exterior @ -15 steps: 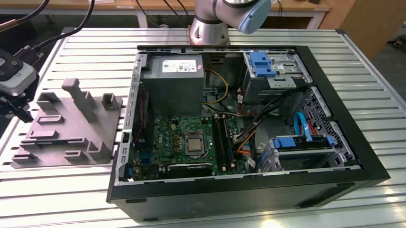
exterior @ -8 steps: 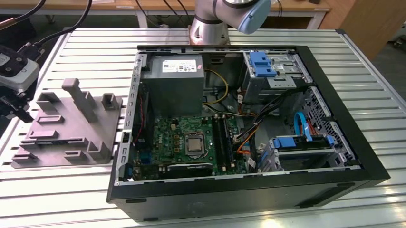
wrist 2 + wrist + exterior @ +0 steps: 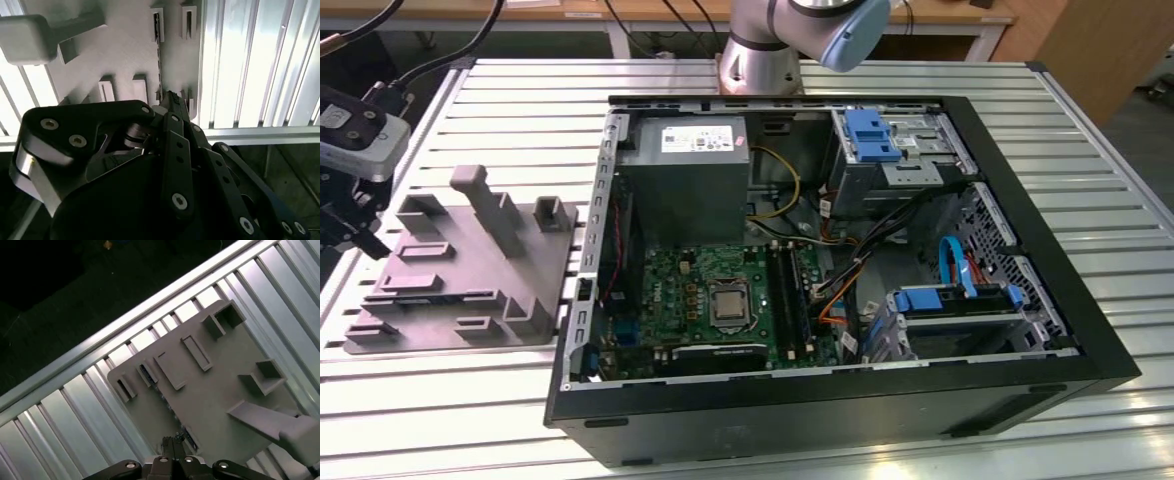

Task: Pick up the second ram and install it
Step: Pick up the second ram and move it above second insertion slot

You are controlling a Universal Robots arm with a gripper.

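The second ram [image 3: 159, 55] is a thin dark stick standing on edge in the slots of the grey fixture block [image 3: 125, 50]. In the first wrist view it is a faint dotted line [image 3: 167, 405] across the block [image 3: 225, 385]. My gripper [image 3: 172, 97] hangs over the block with its fingers pressed together, the tip close to the near end of the ram. I cannot tell whether it touches the ram. The same tip points down at the block's edge [image 3: 172, 442]. At the exterior view's far left, the gripper [image 3: 358, 235] is beside the block [image 3: 467, 260].
An open computer case [image 3: 1067, 300] lies on the slatted metal table [image 3: 1067, 130], to the exterior view's right of the block. Inside it are the motherboard [image 3: 707, 290] with long black slot rails [image 3: 790, 290], a power supply [image 3: 687, 150] and cables. The table's edge runs close beside the block.
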